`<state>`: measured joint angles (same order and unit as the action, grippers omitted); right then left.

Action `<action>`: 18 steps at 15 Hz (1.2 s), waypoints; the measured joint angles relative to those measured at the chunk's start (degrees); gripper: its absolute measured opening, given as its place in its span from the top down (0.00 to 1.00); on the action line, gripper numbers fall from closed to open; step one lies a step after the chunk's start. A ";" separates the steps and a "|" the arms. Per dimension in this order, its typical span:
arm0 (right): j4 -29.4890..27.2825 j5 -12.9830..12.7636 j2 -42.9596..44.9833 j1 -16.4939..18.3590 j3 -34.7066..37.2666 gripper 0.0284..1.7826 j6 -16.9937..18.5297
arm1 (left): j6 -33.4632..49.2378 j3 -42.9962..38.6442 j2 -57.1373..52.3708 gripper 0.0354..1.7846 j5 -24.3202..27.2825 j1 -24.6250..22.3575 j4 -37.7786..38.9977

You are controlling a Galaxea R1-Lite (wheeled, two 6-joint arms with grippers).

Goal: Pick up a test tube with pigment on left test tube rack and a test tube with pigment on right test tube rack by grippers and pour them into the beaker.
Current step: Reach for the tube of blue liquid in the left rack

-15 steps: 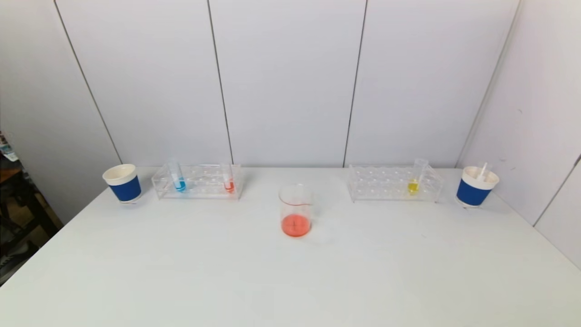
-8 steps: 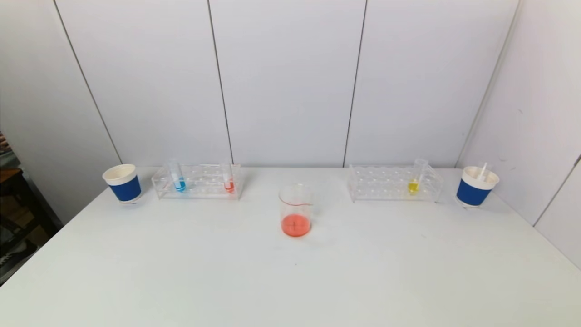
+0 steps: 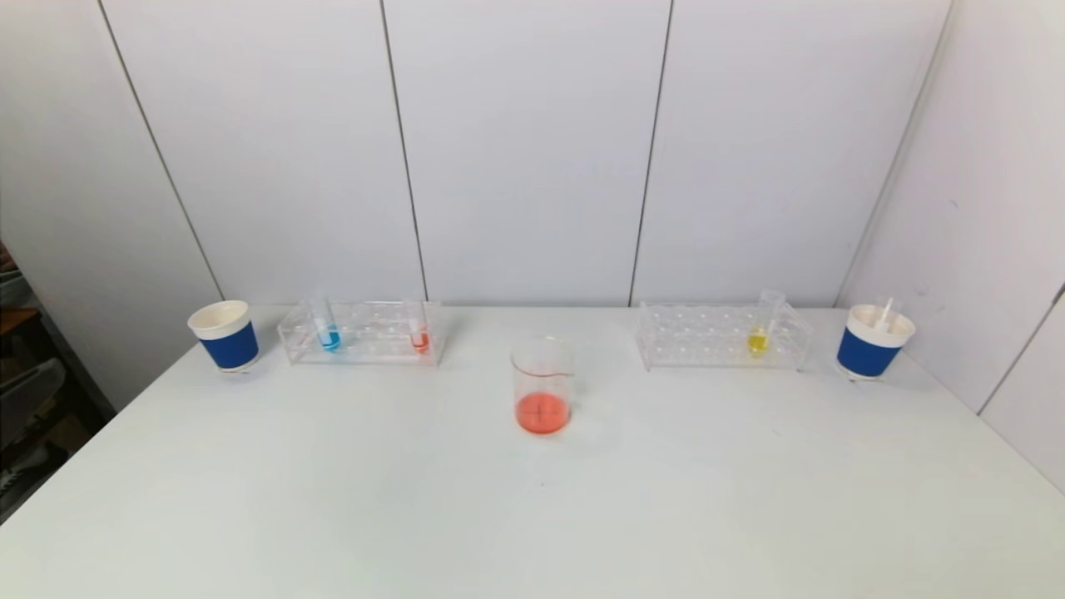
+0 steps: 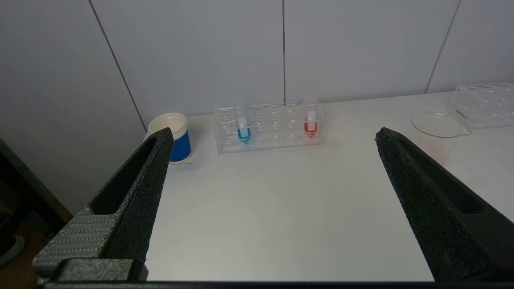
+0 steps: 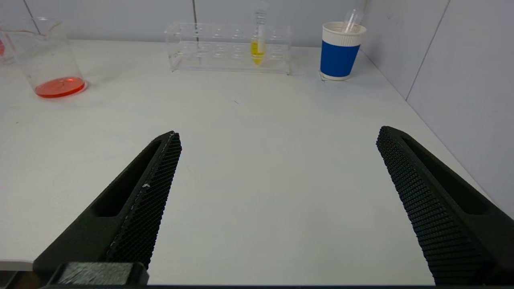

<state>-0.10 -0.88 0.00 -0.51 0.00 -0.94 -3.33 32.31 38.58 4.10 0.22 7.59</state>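
The clear left rack [image 3: 362,333] holds a blue-pigment tube [image 3: 324,324] and a red-pigment tube [image 3: 418,329]; they also show in the left wrist view, blue tube [image 4: 243,129] and red tube [image 4: 310,123]. The clear right rack [image 3: 720,337] holds a yellow-pigment tube [image 3: 761,324], which also shows in the right wrist view [image 5: 258,44]. The glass beaker [image 3: 542,385] with red liquid stands mid-table. My left gripper [image 4: 273,136] and right gripper [image 5: 277,134] are open and empty, near the table's front edge and outside the head view.
A blue-and-white paper cup [image 3: 225,335] stands left of the left rack. Another cup [image 3: 874,341] with a clear pipette in it stands right of the right rack. White wall panels close in behind and on the right.
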 joint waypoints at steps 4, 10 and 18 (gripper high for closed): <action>0.00 0.00 0.00 0.00 0.00 0.01 0.00 | 0.00 -0.04 7.67 0.01 0.54 -0.04 3.78; 0.00 0.00 0.00 0.00 0.00 0.01 0.00 | -0.30 -1.68 18.36 0.01 14.18 -3.16 12.52; 0.00 0.00 0.00 0.00 0.00 0.01 0.00 | -0.59 -0.01 31.37 0.01 28.40 -15.52 22.53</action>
<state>-0.10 -0.88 0.00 -0.51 0.00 -0.94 -3.91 32.29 69.95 32.50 -15.30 30.12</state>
